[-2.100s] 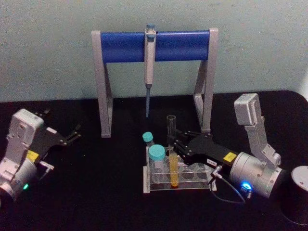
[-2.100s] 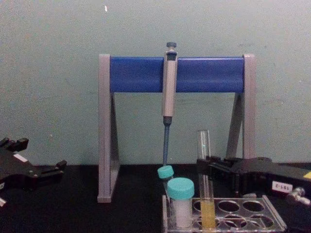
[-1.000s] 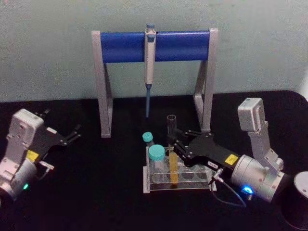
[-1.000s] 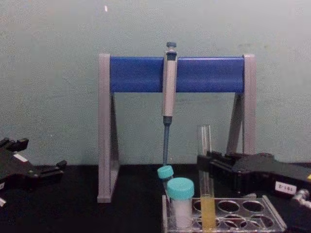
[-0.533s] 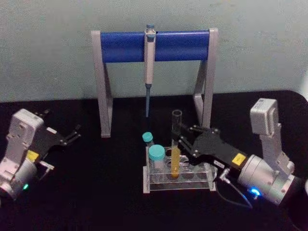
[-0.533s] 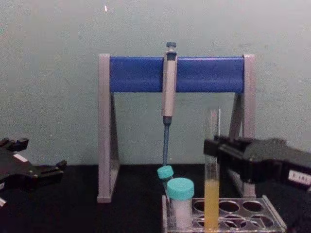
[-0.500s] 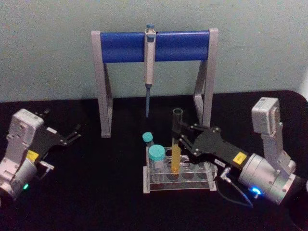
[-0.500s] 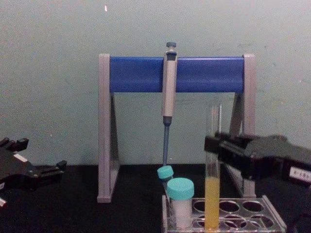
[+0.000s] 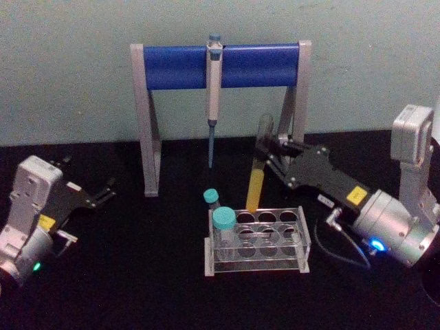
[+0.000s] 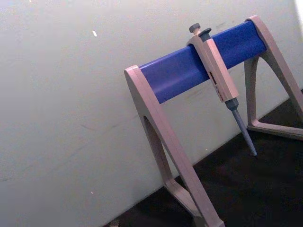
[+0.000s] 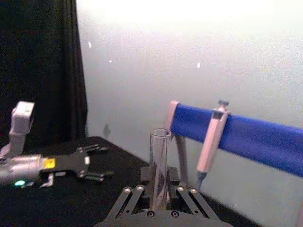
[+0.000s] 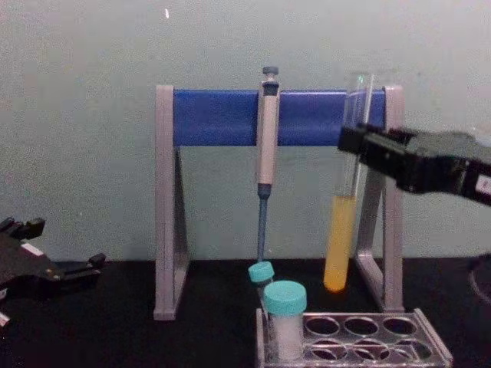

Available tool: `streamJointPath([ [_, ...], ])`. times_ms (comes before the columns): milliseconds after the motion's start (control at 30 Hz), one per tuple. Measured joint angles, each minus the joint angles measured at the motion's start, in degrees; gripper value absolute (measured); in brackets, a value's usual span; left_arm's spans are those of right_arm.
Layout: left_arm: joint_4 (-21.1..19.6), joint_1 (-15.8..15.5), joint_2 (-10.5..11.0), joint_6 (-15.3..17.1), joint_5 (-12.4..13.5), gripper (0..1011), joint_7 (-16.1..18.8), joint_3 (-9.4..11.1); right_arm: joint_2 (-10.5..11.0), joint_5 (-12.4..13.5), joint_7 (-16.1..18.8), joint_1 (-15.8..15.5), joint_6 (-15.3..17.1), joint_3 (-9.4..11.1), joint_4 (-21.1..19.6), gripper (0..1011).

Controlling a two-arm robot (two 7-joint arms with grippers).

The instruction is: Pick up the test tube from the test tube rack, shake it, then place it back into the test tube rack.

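test tube point(image 9: 257, 168): lifted clear of test tube rack point(image 9: 303, 240), tilted, yellow liquid in lower part, open air under its round bottom. upper stretch partly hidden by right gripper point(image 9: 265, 146), jaws clamped on it. right arm cut off at chest view's edge. close by: pipette stand point(image 9: 179, 67) leg just behind, hanging pipette point(image 9: 214, 89), two teal-capped tubes point(image 9: 223, 220) at rack's left end. left gripper point(image 9: 104, 192): parked at left of table point(image 9: 158, 282), jaws apart.

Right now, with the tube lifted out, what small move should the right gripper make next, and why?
Probably a short, gentle shake in place. The right gripper is shut on the test tube, whose round bottom hangs clear above the test tube rack; the open top and yellow liquid call for small swings. The left gripper sits parked at the left.
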Motion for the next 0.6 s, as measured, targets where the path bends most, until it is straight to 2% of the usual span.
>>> streamJointPath([
  [267,0.0,0.0,0.0,0.0,0.0,1001,0.0,0.0,-1.1,-0.5,-0.7,3.4,0.2,0.5,2.8,224],
  [600,0.0,0.0,0.0,0.0,0.0,1001,0.0,0.0,-2.1,-0.6,-1.0,5.1,0.7,0.6,5.3,224],
])
